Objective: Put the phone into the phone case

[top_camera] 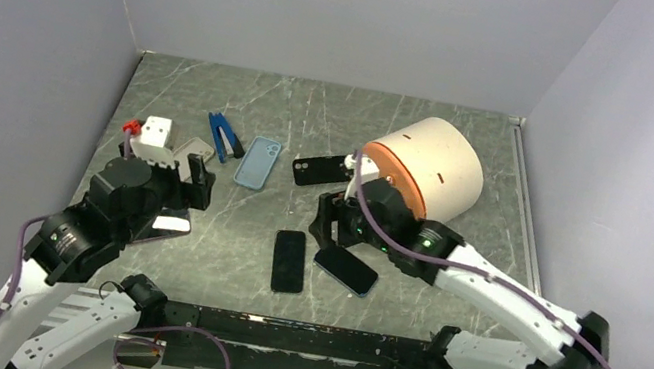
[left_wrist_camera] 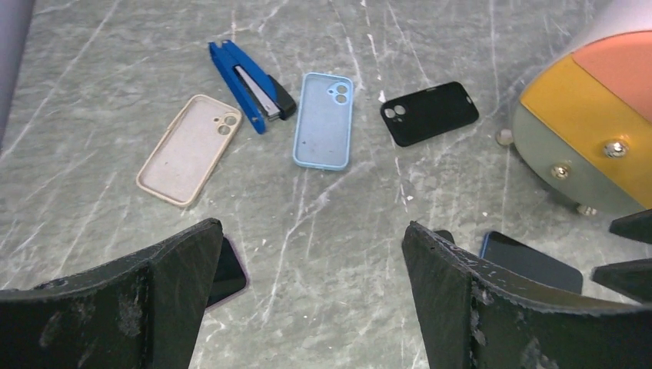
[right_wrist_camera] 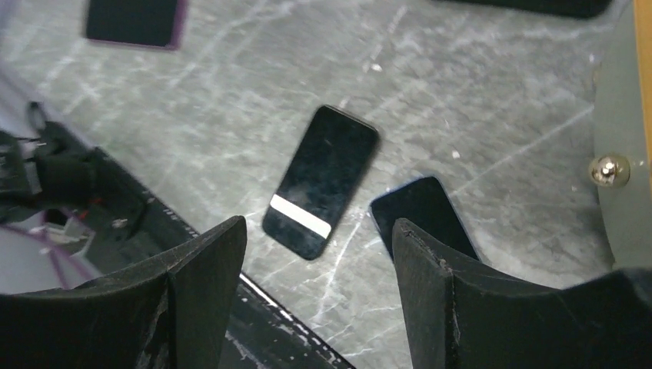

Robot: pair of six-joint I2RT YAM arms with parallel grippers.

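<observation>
Though spread above the blue-edged phone (right_wrist_camera: 419, 215), the right gripper (right_wrist_camera: 317, 227) holds nothing. The left gripper (left_wrist_camera: 313, 229) gapes wide, empty.

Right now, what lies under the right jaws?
A dark flat phone with a blue edge lies on the grey marbled table, one end beneath the right jaws. That end is covered from above, and one finger hides part in the wrist view, but the jaws are well above it, not touching.

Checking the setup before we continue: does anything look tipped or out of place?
The big beige cylinder at the far right lies on its side, screwed base toward the phones. A blue stapler sits among the phone cases.
</observation>
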